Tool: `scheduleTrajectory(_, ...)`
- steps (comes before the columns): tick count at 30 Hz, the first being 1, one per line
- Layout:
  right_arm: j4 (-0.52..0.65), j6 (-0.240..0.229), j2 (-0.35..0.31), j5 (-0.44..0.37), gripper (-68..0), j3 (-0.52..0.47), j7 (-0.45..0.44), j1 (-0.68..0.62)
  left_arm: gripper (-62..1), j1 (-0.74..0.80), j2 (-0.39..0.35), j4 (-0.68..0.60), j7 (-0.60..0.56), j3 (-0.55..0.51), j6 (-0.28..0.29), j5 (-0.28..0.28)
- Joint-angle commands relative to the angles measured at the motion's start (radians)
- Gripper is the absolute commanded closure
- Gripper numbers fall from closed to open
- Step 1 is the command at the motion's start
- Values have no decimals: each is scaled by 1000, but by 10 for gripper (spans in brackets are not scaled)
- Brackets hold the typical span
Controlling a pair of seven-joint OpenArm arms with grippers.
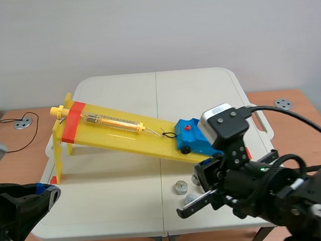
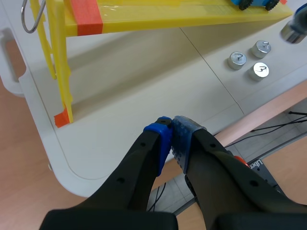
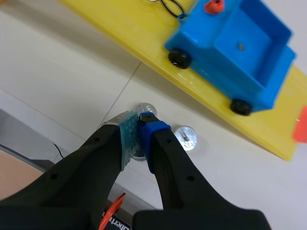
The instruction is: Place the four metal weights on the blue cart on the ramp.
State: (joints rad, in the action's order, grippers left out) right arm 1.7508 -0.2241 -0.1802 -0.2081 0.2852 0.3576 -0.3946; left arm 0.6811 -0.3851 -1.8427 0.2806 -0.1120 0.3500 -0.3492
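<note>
right gripper point(image 3: 139, 125): pads pressed together, nothing seen pinched. Hovers over the weight cluster.
metal weights point(image 3: 186, 138): three show on the table point(image 1: 127, 189), just off the low end of the ramp point(image 3: 120, 26) and near each other. One sits just ahead of the fingertips, one beside them.
handling: likely dense, rigid, smooth-sided, so slippery on the pads. Suggest pinching across the round wall, low and square. No crush risk.
blue cart point(image 3: 249, 45): on the ramp's lower part, tray open upward, no weight seen in it. A cord ties it to the spring scale point(image 1: 114, 122) upslope.
in the way: neighbouring weights crowd the finger room. Tray walls and the red knob point(image 3: 213, 5) limit entry. A hard drop could jolt the cart.
left gripper point(image 2: 171, 139): closed on nothing, over the near table edge, well apart from the weights.
</note>
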Motion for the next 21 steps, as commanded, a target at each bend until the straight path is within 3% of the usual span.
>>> scheduleTrajectory(1,161,14,-31,-116,-6,-73,-91,-2,-31,-20,8,-66,-96,-12,20,-74)
scheduleTrajectory(7,231,10,-25,-302,-6,-225,-64,-7,-32,-20,8,-66,-96,-12,20,-74)
scheduleTrajectory(10,230,0,-1,-356,-6,-290,-63,12,-32,-20,8,-66,-96,-12,20,-74)
scheduleTrajectory(15,206,-5,55,-384,-6,-347,-59,88,-32,-20,8,-66,-96,-12,20,-74)
scheduleTrajectory(21,63,-29,112,-388,-6,-350,-61,213,-32,-20,8,-66,-96,-12,20,-74)
